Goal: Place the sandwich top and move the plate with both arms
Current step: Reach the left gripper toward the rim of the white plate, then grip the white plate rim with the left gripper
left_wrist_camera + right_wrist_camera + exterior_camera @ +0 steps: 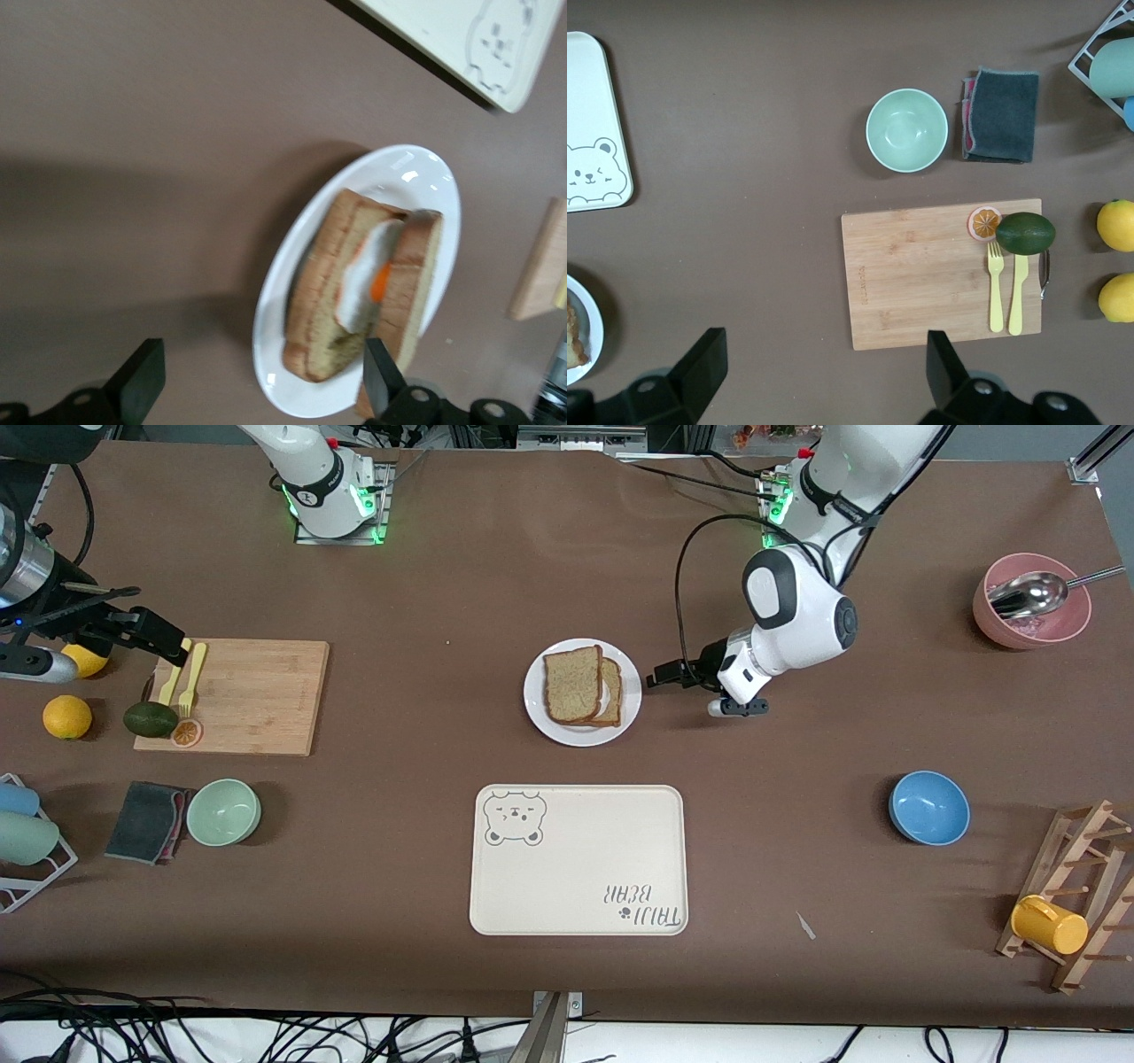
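Note:
The white plate (567, 733) sits mid-table, farther from the front camera than the tray. The sandwich top (572, 683), a speckled brown slice, lies on a second slice and is shifted toward the right arm's end. In the left wrist view a fried egg (366, 276) shows between the slices on the plate (416, 173). My left gripper (663, 677) is low beside the plate, on the left arm's side. It is open (261, 385), and the plate's rim lies just beyond its fingers. My right gripper (173, 651) hangs open (824, 367) and empty over the cutting board's end.
A cream bear tray (578, 859) lies nearer the camera than the plate. The cutting board (244, 695) carries a yellow fork, a yellow knife, an avocado (1025, 232) and a citrus slice. A green bowl (223, 811), a dark cloth, lemons, a blue bowl (928, 807), a pink bowl with a spoon and a mug rack stand around.

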You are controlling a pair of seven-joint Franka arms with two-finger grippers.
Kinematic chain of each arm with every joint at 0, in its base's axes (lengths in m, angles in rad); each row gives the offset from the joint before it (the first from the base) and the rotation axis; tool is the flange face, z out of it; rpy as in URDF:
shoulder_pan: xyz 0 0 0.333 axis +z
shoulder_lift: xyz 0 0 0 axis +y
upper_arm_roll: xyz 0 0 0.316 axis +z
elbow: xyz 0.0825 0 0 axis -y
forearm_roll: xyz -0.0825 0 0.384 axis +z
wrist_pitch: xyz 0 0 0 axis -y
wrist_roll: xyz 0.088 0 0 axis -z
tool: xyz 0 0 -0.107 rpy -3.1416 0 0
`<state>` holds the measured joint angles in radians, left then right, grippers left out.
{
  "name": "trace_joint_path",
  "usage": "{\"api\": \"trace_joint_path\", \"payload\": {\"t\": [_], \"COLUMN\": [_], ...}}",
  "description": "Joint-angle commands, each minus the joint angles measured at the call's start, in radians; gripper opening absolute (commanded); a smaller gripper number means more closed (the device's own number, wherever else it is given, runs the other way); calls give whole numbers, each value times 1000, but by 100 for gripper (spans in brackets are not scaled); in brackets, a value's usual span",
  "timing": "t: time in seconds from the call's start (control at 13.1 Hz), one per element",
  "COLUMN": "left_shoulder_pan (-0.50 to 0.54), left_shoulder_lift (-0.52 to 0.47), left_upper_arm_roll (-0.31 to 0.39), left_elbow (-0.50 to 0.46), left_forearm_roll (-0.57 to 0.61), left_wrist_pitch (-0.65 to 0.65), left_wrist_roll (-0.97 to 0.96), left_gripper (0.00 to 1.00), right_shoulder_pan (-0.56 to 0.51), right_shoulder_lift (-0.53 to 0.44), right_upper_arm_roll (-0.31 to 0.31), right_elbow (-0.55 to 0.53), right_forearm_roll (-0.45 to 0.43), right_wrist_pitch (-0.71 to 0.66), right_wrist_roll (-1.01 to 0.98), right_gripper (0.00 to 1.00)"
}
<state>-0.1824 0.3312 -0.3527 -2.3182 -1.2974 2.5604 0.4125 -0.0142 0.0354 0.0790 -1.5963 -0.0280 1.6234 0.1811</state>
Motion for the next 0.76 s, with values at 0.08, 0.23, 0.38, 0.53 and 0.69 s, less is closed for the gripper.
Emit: {"api": "trace_joint_path", "payload": {"t": [0.08,0.23,0.38,0.53,0.69], "left_shoulder_pan": [-23,-23,-20,-20,-20], "left_shoulder_lift": [60,95,117,147,187], "left_upper_arm_roll": [-6,-5,-5,-5,-5], "left_elbow": [34,68,94,126,166], "left_forearm_roll": [-252,-252,-255,-255,-252], "left_wrist_pitch": [11,12,12,12,12], "left_wrist_roll": [285,313,336,341,342], "left_gripper": [99,99,98,96,96], "right_shoulder_pan": [-4,-4,-6,-4,-6], "right_shoulder_lift": [-5,-5,-5,-5,-5], "right_upper_arm_roll": [1,-1,-1,-1,-2], "right_elbow": [1,1,1,1,-1], "right_forearm_roll": [3,3,3,2,0], "right_wrist_pitch": [-14,-14,-14,-14,-14], "right_wrist_roll": [-3,-3,-6,-5,-6], "right_gripper": [100,99,100,100,99]}}
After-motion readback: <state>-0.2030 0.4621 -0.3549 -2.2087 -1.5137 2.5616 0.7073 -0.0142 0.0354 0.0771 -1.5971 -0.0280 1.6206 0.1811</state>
